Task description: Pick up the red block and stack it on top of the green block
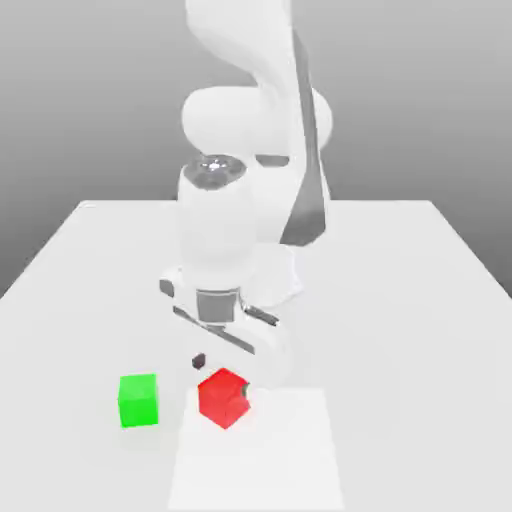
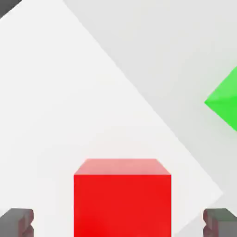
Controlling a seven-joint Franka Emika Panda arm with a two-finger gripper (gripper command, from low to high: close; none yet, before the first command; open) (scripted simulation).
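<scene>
While the end effector [image 1: 221,367] hangs low in the exterior view with its fingers [image 2: 17,222] spread on either side of the red block [image 1: 223,398], pinching nothing, the green block [image 1: 138,401] sits apart at lower left on the white surface [image 1: 400,300].

Two blocks on a white table

The white table [image 1: 420,280] holds the red block [image 1: 222,397] and the green block [image 1: 138,401]. They sit near each other, not touching, green toward the exterior view's left.

Red block [image 1: 223,397] on table [image 1: 400,300] — green block [image 1: 138,400] beside, apart.
</scene>
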